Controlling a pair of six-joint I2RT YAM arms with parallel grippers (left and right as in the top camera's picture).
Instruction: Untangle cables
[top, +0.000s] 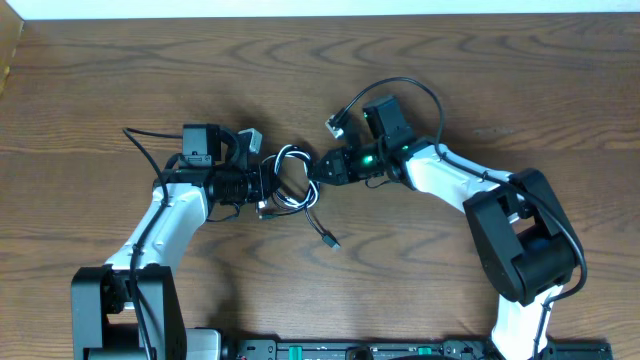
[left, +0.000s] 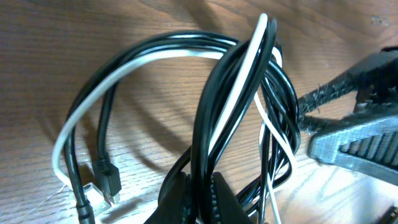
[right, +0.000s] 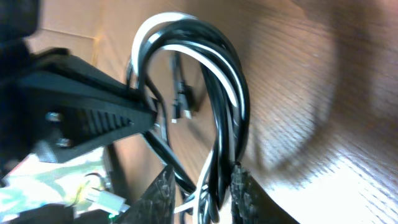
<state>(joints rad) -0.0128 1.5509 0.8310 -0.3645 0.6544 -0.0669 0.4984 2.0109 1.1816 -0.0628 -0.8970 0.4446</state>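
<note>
Overhead, the two arms meet at mid-table, where the cables lie as one small knot of loops between the left gripper and the right gripper. A black tail ending in a plug trails toward the near edge. The left wrist view shows the left jaws closed on a sheaf of strands. The white cable and the black cable arch up together out of that grip and loop back down, with two more plugs lying on the table beside them. In the right wrist view the right fingers flank the same loops, a little apart (whether they pinch anything I cannot tell). The step in hand looks like passing the knot from the right gripper to the left, and little seems untangled, since both cords run side by side through the loops. The next move probably calls for the left gripper to hold firm while the right lets go and backs away without tightening the loops.
</note>
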